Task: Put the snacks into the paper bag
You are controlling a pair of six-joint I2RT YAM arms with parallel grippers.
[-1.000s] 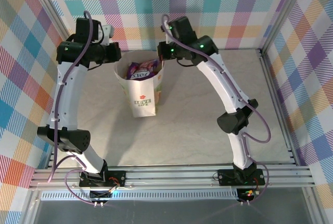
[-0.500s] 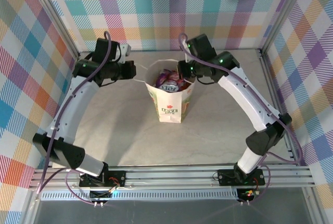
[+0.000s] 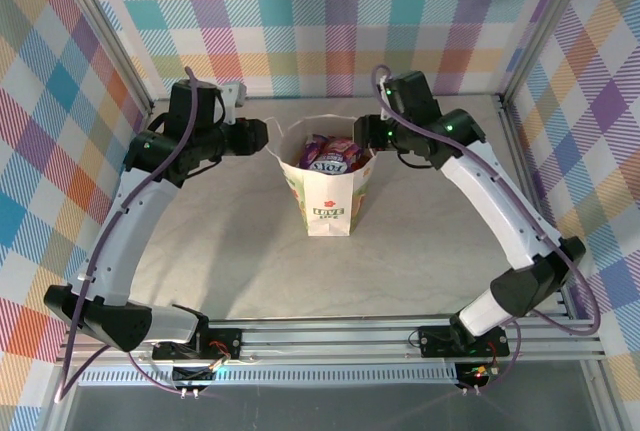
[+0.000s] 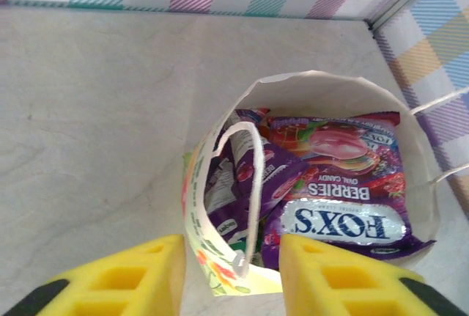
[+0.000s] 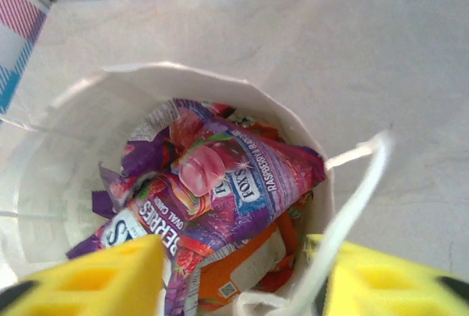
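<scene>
— Where's the bag [image 3: 325, 201]?
— Upright on the table [image 3: 220, 241], with the snacks [image 3: 330, 154] inside. Purple packets [image 5: 242, 177] lie on top and, I think, an orange one [image 5: 242, 265] underneath.
— And the grippers?
— Left gripper [image 4: 231, 279] has its fingers parted, astride the bag's rim and handle [image 4: 253, 199]. Right gripper [image 5: 234, 279] is parted too, the other handle [image 5: 355, 199] loose between its fingers.

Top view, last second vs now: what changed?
The paper bag was carried to the right in the top view, then stood still for the last half second. The left tool and right tool, shut on its top edges before, have opened and let go. The snacks stayed inside the bag, which is still upright.
</scene>
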